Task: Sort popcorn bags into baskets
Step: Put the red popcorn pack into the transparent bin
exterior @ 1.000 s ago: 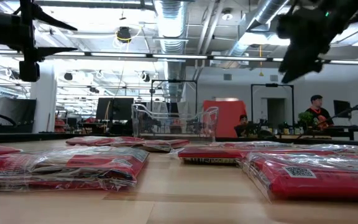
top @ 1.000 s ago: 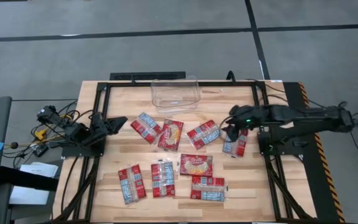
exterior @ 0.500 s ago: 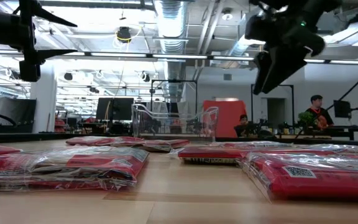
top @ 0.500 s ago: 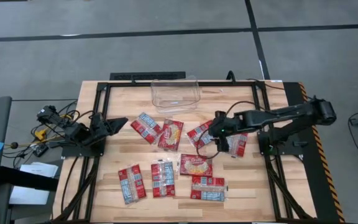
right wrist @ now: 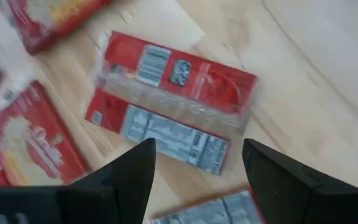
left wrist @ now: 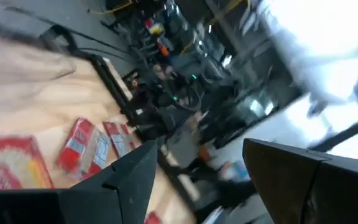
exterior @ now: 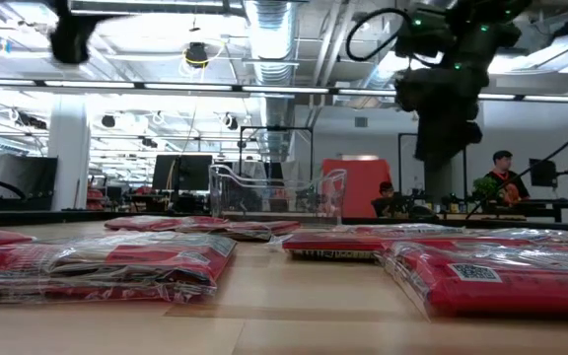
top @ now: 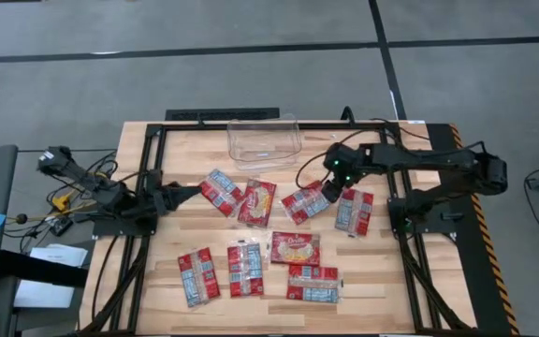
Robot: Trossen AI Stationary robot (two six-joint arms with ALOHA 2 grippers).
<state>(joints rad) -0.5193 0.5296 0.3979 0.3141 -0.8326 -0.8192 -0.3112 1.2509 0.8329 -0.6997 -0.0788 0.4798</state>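
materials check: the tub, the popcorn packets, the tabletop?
Tub: clear rigid plastic by the look; the wood shows through its walls.
Popcorn packets: printed red packs in glossy clear film, likely plastic; the wrap glints and wrinkles.
Tabletop: pale wood planks with visible grain, smooth finish.

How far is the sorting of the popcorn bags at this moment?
Nothing looks done: the clear basket holds no bags. In hand: the right gripper, open and holding nothing, hovers above one popcorn bag; the left gripper is moving, part open, at the table's left. Left: all eight bags lie on the table.
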